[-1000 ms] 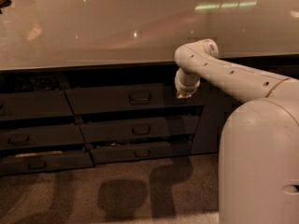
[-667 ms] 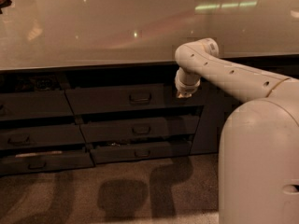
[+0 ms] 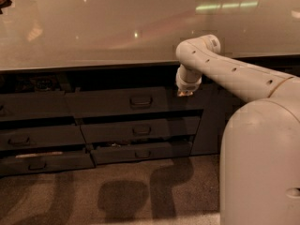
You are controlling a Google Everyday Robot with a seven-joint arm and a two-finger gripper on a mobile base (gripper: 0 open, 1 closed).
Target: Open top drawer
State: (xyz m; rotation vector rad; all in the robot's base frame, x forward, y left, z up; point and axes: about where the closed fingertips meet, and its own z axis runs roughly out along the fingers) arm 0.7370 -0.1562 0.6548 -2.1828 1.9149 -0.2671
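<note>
Top drawer (image 3: 103,104) looks shut. The gripper (image 3: 185,93) hangs at its right end, off the handle (image 3: 140,101); spread or closed, can't tell. Grasp and pull remain.

High view from beside the robot (image 3: 260,163), down toward gripper (image 3: 185,93) by top drawer (image 3: 103,102)

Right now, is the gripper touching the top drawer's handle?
No: the gripper hangs at the right end of the top drawer, well right of its handle.
</note>
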